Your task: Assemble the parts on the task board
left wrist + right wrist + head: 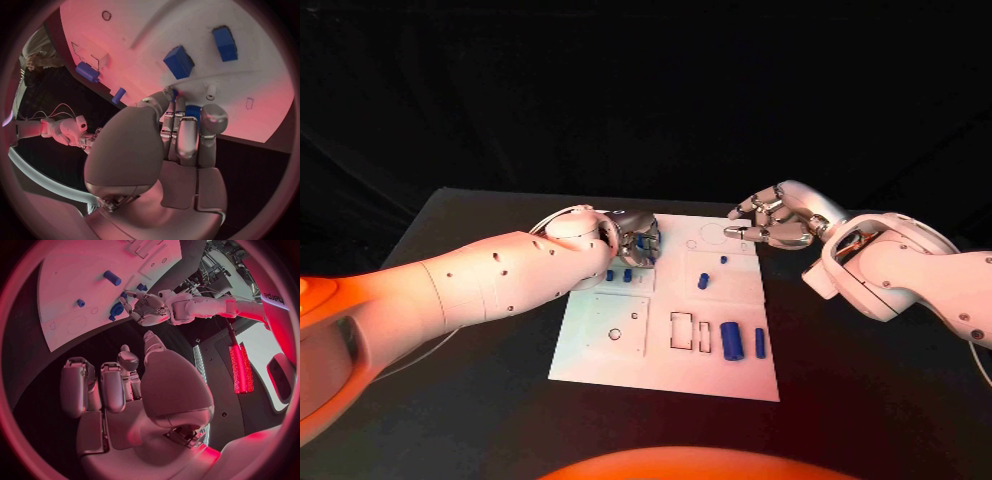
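The white task board (664, 362) lies mid-table. My left hand (635, 238) hovers over its far left corner with fingers curled; in the left wrist view a small blue part (192, 111) shows pinched between its fingertips. Two blue blocks (620, 275) sit on the board just below that hand, seen again in the left wrist view as blue blocks (179, 61). A small blue peg (705, 281), a thick blue cylinder (731, 341) and a slim blue pin (760, 343) lie further right. My right hand (769, 224) hangs at the board's far right corner, fingers loosely bent, holding nothing.
Rectangular cut-outs (682, 331) and a round recess (616, 334) mark the board's near half. The black table (473, 400) surrounds the board. The right wrist view shows my left hand (147, 307) over the board (81, 270).
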